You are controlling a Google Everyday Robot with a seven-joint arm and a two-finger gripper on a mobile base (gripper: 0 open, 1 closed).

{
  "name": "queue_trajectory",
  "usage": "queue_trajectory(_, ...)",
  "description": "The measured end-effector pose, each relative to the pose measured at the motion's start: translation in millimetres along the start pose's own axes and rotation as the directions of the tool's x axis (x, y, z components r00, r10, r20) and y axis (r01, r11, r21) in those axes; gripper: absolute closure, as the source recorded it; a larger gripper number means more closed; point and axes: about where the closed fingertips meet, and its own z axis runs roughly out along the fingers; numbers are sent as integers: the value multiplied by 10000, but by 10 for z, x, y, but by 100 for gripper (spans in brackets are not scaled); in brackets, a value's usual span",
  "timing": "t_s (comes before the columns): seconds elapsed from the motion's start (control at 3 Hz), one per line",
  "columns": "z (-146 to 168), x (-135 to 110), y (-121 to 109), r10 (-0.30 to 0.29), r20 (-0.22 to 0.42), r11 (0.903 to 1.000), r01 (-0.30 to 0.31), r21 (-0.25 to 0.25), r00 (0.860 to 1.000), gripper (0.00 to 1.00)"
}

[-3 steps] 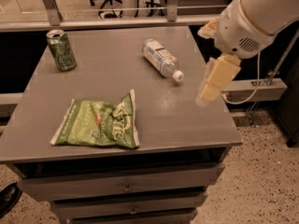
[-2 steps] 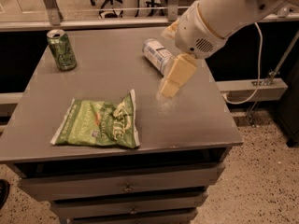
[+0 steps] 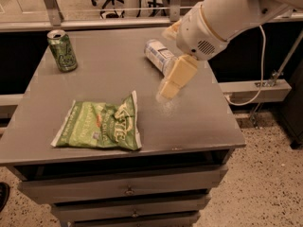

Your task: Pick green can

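Since a second ago the arm has swung left, from beyond the table's right edge to over the tabletop, and the gripper (image 3: 169, 85) now hangs above the middle-right of the table (image 3: 203, 126), pointing down and to the left, its tip well above the surface. It is fully open; it holds nothing visible. The can, bottle and bag lie where they were.

The green can (image 3: 62, 51) stands upright near the back-left corner, close to both the rear and left edges. It is well apart from the gripper, to the gripper's left and farther back. Bare grey tabletop runs between them. The water bottle (image 3: 158, 56) lies on its side just behind the gripper, partly hidden by its fingers. The chip bag (image 3: 99, 124) lies flat at the front-left, near the front edge and forward of the line from gripper to can.
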Motion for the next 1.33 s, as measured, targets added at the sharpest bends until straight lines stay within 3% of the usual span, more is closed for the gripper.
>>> queue_trajectory(0.33,410,-243,-73,-131,886,9998,143,-123,9960,0)
queue_trajectory(0.67,886,-661,-304,-148,2068,9999,144,37,9783,0)
queue_trajectory(1.33,1699,-1338,-863,201,3959,9988,-362,332,9181,0)
